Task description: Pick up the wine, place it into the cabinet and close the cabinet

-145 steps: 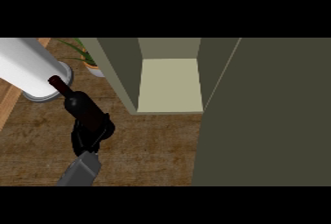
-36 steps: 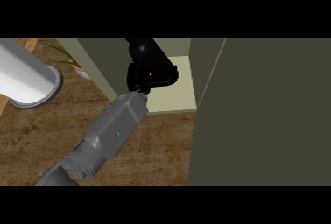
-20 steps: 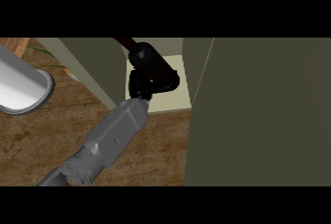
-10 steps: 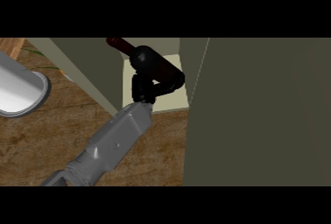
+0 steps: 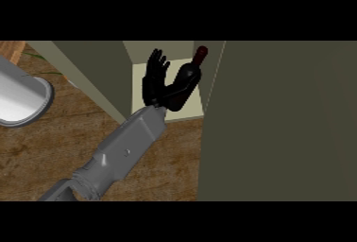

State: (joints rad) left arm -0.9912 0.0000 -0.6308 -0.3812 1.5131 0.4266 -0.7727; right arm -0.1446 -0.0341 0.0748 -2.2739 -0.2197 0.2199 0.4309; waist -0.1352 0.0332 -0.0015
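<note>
- Head view is showing the left hand (image 5: 155,80) reaching into the cabinet (image 5: 97,71), fingers (image 5: 157,60) straightened, released.
- Wine (image 5: 187,81) is leaning inside the cabinet, beside the open door (image 5: 279,123).

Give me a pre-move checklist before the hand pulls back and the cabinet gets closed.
1. Wine bottle inside the cabinet opening: ok.
2. Left hand released from the bottle: ok, fingers straight, beside the bottle.
3. Bottle standing steady: cannot tell; it looks tilted, neck toward the door, and its base is hidden behind the hand.
4. Forearm out of the opening: not ok, the hand is in the opening.
5. Cabinet door free to swing: not ok until the arm withdraws.
6. Right hand placed for the door: cannot tell, out of view.
</note>
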